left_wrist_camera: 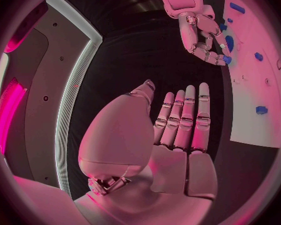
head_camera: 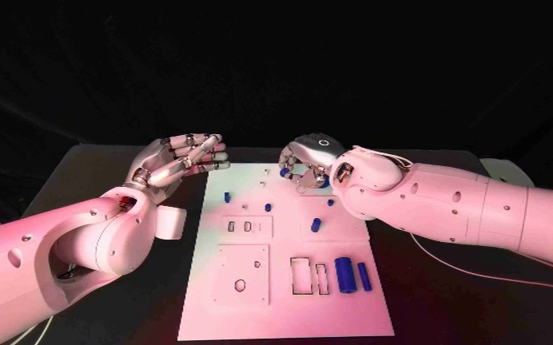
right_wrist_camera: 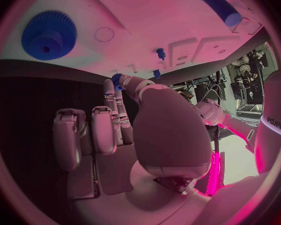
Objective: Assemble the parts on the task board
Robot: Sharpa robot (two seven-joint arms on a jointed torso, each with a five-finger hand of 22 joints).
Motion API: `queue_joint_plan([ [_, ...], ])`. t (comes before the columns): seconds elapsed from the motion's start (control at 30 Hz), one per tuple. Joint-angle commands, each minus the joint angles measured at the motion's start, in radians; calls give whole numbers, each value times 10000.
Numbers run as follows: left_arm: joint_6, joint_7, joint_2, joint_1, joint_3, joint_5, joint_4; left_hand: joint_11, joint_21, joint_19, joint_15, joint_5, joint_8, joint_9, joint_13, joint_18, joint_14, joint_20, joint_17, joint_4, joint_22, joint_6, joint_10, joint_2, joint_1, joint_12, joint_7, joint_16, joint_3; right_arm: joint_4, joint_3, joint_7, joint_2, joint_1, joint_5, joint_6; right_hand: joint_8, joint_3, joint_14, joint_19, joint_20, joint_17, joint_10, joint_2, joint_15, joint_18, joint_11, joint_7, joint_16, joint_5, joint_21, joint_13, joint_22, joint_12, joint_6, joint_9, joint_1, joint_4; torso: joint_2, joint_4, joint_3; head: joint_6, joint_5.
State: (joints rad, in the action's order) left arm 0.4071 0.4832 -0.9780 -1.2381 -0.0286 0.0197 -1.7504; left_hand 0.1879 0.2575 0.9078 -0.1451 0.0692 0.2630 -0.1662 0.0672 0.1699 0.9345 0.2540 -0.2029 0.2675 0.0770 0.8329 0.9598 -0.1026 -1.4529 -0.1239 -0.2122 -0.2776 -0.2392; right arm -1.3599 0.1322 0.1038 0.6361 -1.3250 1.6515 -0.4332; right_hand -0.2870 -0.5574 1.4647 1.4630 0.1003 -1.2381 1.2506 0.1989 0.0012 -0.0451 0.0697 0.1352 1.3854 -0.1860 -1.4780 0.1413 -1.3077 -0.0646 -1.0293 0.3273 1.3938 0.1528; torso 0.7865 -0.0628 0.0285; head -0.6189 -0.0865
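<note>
The left hand [head_camera: 184, 157] is held raised with nothing in it, its fingers [left_wrist_camera: 185, 116] straight and side by side. The right hand [head_camera: 309, 163] is bent downward, and a small blue part [right_wrist_camera: 117, 80] is pinched at its fingertips.

My left hand [head_camera: 184, 159] hovered off the far left corner of the task board [head_camera: 282, 313], fingers straight and side by side, holding nothing. My right hand [head_camera: 309, 163] hung over the board's far edge, a small blue part [head_camera: 284, 172] at its fingertips. On the board lay a blue cylinder [head_camera: 344, 271] beside a thinner blue rod [head_camera: 364, 277], next to two upright slots [head_camera: 300, 275]. Farther up sat a short blue peg [head_camera: 317, 224], and three smaller blue pieces [head_camera: 228, 196] near the recessed square [head_camera: 247, 225].
</note>
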Motion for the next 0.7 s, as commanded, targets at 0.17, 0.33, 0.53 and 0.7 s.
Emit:
queue_joint_plan([
  [0.17, -234, 50, 63, -15, 10, 49, -29, 34, 15, 90, -37, -43, -24, 15, -10, 147, 51, 15, -19, -6, -13, 21, 20, 27, -37, 46, -285, -4, -44, 522, -12, 100, -530, 7, 35, -358, -33, -56, 445, 312, -19, -21, 33, -55, -90, 133, 3, 6, 9, -48, -55, 11, -1211, -45, -68, 26, -48, -10, 17, -16, 6, -12, 22],
  [0.33, -234, 43, 48, -31, 11, 49, -63, 34, 15, 90, -37, -43, -24, 15, -10, 147, 51, 15, -19, -6, -13, 21, 20, 27, -37, 46, -285, -4, -44, 913, -12, 71, -894, 41, 22, -333, -34, -62, 447, 328, -20, -31, 28, -55, -89, 140, 6, 10, 18, -49, -74, 10, -1241, -37, -54, 34, -64, -13, 39, -7, 5, -10, 86],
  [0.53, -244, 36, 44, -54, 12, 49, -89, 34, 10, 92, -38, -45, -28, 17, -10, 147, 49, 15, -22, -12, -17, 21, 23, 29, -46, 55, -283, 2, -56, 1245, -11, 111, -1144, 68, 41, -272, -33, -69, 447, 337, -20, -26, 19, -52, -87, 144, 9, 14, 18, -47, -87, 9, -1262, -29, -38, 43, -80, -18, 56, -34, 17, -28, 79],
  [0.7, -238, 30, 30, -83, 12, 49, -102, 34, 10, 92, -38, -45, -28, 17, -10, 147, 49, 15, -22, -12, -17, 21, 23, 29, -46, 55, -283, 2, -56, 1378, -11, 122, -1244, 76, 55, -191, -35, -72, 449, 336, -18, -27, 11, -44, -82, 144, 16, 20, 24, -29, -90, 8, -1264, -20, -18, 59, -115, -20, 75, -21, 10, -23, 128],
])
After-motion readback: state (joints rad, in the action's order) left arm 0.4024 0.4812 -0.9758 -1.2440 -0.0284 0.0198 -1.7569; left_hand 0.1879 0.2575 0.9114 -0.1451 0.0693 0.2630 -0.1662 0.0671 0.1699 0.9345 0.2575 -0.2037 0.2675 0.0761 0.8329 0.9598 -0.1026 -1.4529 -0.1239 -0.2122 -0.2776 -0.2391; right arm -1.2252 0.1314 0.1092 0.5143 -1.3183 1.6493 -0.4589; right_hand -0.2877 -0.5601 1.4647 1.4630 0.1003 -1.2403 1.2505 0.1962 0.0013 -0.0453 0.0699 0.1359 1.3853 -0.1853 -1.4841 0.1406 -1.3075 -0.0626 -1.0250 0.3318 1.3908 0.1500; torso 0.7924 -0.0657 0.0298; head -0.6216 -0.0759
